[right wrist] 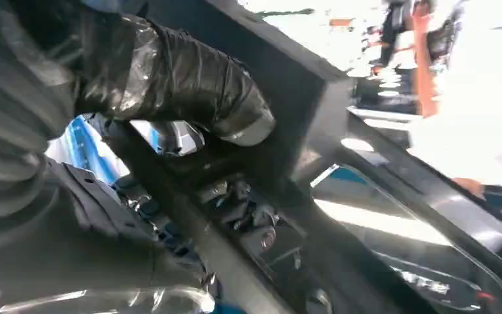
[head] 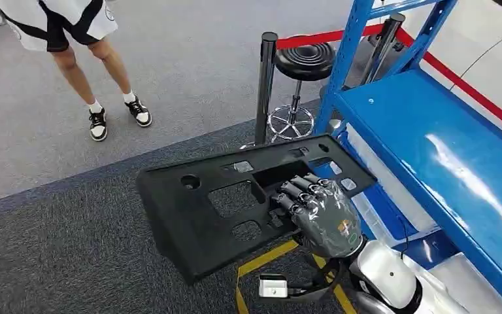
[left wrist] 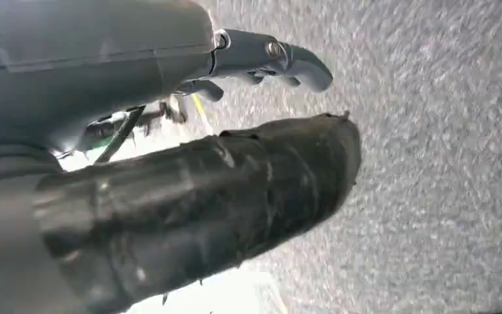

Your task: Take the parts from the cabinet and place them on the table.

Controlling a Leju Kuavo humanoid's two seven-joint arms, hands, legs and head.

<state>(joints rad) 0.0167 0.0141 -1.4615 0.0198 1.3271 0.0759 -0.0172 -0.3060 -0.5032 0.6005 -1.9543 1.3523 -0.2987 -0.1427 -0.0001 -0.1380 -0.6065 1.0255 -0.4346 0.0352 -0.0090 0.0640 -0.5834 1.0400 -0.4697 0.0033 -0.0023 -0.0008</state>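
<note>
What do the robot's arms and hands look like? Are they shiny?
Partly. The right arm is shiny silver with dark joints and a thin black cable beside it. The right hand is grey, with dark fingers, a thumb wrapped in glossy black tape and a small orange mark on its back. The left hand is grey with a thick black taped thumb.

part (head: 196, 222): black plastic, matt, faintly grained, with cut-out openings
right hand (head: 323, 212): grey hard shell, thumb wrapped in shiny black tape; it grips the part
right arm (head: 385, 271): silver, smooth, glossy casing
left hand (left wrist: 170, 196): thumb wound in creased, semi-gloss black tape; smooth grey plastic fingers
cabinet (head: 431, 137): blue painted metal, glossy, reflecting light
floor (head: 52, 261): dark grey carpet, rough, matt
stool (head: 304, 62): black ribbed seat, chrome base
post (head: 266, 85): dark, polished metal
</note>
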